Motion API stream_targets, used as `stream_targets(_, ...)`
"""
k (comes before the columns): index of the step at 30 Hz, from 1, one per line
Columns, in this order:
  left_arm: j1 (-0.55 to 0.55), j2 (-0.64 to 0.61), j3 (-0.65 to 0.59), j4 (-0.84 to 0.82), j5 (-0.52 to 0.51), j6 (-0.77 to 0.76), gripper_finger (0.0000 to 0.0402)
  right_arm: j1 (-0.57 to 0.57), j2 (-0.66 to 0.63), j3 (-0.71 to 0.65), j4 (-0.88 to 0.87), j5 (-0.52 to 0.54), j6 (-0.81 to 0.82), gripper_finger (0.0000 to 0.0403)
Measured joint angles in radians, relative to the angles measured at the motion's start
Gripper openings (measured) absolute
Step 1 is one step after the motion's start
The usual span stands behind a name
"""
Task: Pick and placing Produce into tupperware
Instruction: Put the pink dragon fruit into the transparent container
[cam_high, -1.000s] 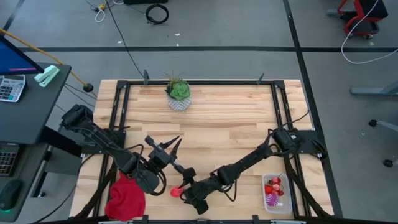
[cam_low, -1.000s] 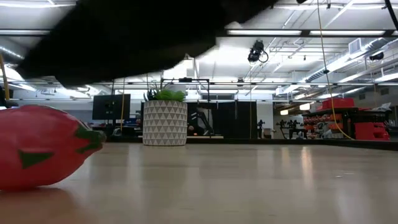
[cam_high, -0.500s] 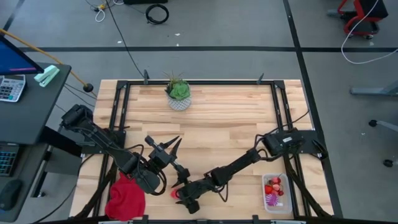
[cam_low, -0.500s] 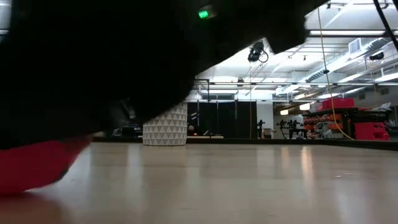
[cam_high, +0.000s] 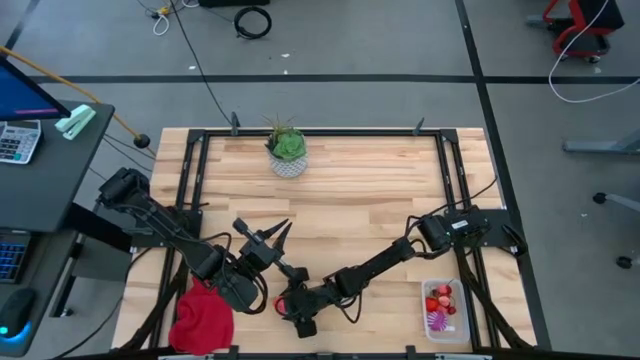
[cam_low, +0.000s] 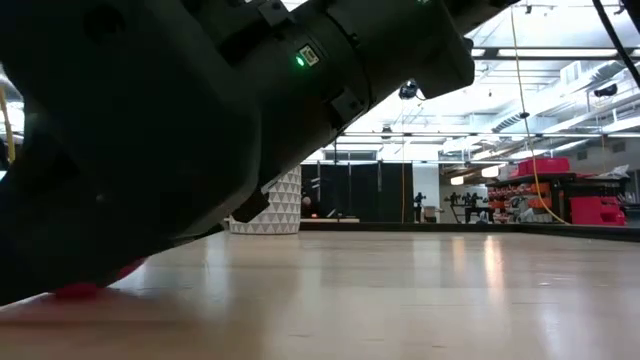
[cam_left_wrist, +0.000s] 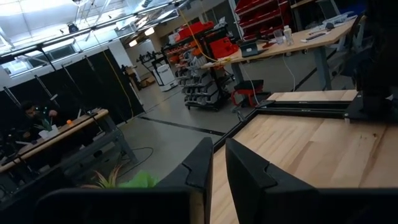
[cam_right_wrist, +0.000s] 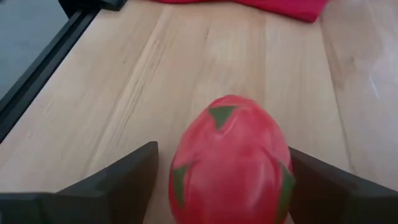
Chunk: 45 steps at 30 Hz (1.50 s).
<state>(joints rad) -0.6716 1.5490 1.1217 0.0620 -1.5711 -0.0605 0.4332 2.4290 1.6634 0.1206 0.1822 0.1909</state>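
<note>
Wooden table (cam_high: 350, 200) holds our work: the tub (cam_high: 441, 311) at its right edge already has berries and the purple ball in it, while the oval fruit (cam_right_wrist: 230, 162) lies on the front edge, between our right gripper's (cam_high: 291, 307) spread fingers, ungrasped. Our left gripper (cam_high: 280, 236) waits nearby, nearly closed and empty. Since a second ago, the right arm has slid left over the fruit.

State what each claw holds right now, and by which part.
Nothing is held yet. The right claw is open, its fingers either side of the red-pink oval piece without closing. The left claw is nearly shut, holding nothing.
</note>
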Motion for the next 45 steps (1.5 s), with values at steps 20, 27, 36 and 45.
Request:
stream_targets(20, 0.000, 0.000, 0.000, -0.007, 0.000, -0.004, 0.0052, -0.002, -0.092, -0.002, -0.204, 0.037, 0.045, 0.0216)
stream_targets(27, 0.000, 0.000, 0.000, -0.009, 0.000, -0.007, 0.0046, 0.028, -0.215, -0.002, -0.574, 0.027, 0.170, 0.0245)
stream_targets(36, 0.000, 0.000, 0.000, -0.010, 0.000, -0.009, 0.0049, 0.177, -0.351, -0.002, -1.188, 0.026, 0.477, 0.0221)
stream_targets(45, 0.000, 0.000, 0.000, -0.010, 0.000, -0.034, 0.0052, 0.400, -0.484, -0.001, -1.605, 0.026, 1.005, 0.0243)
